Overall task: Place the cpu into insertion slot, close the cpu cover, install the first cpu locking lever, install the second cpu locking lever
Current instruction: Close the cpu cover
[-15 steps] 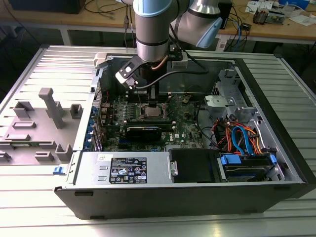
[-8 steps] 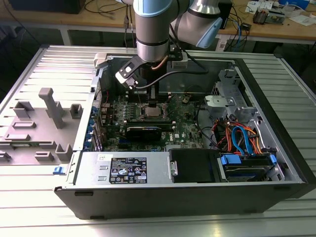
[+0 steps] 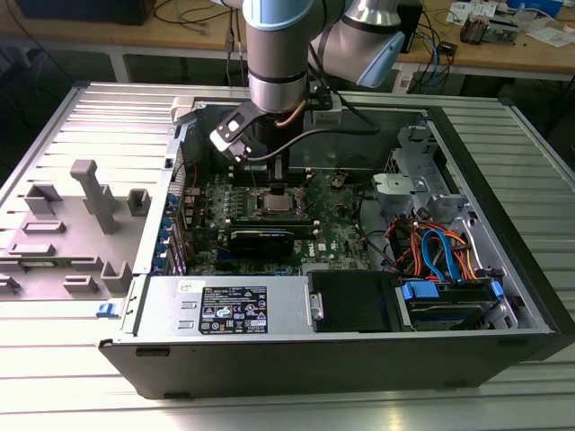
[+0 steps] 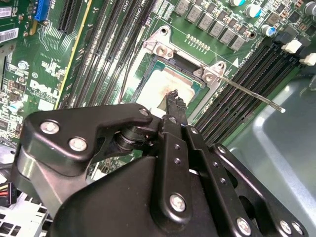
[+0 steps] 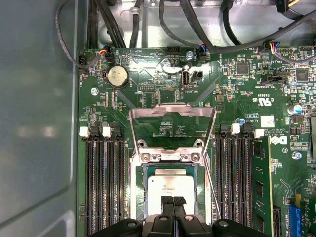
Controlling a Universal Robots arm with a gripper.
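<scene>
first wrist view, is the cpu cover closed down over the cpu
No, the cpu cover stands swung open, and the cpu lies with its metal top bare, no frame over it.

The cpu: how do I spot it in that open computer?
Inside the open computer case, find the green circuit board and, between its two banks of black memory slots, the insertion slot. The cpu is the flat square lying in it under the gripper, the one silvery-grey face among black slots and green board.

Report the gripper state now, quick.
Gripper: closed, jaws together with nothing visible between them, tips over the cpu.
</scene>
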